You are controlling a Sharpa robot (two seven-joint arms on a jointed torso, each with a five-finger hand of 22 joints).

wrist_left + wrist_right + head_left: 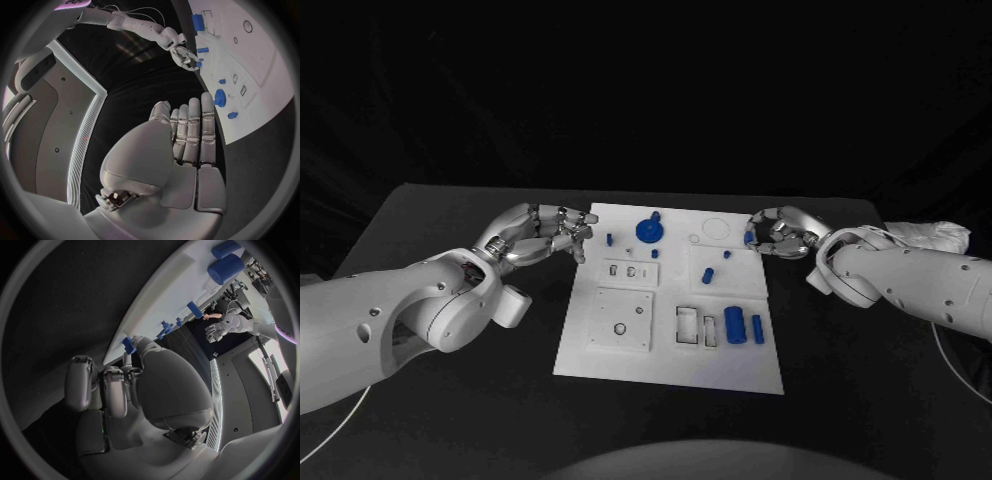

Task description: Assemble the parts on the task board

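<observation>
The white task board [668,370] lies in the middle of the black table. A round blue part [649,231] stands at its far end, and two blue cylinders [734,327] lie near its front right. My left hand [538,235] hovers beside the board's far left edge, fingers together, holding nothing [187,135]. My right hand [783,232] is at the far right edge with its fingers curled [125,390]. It pinches a small blue part [750,238] between thumb and fingertip at the board's rim [128,345].
More small blue parts [708,275] sit mid-board beside several recesses and sockets. One short blue part [609,239] stands close to my left hand's fingertips. A white crumpled bundle [927,235] lies behind my right arm. The table's far edge runs just behind both hands.
</observation>
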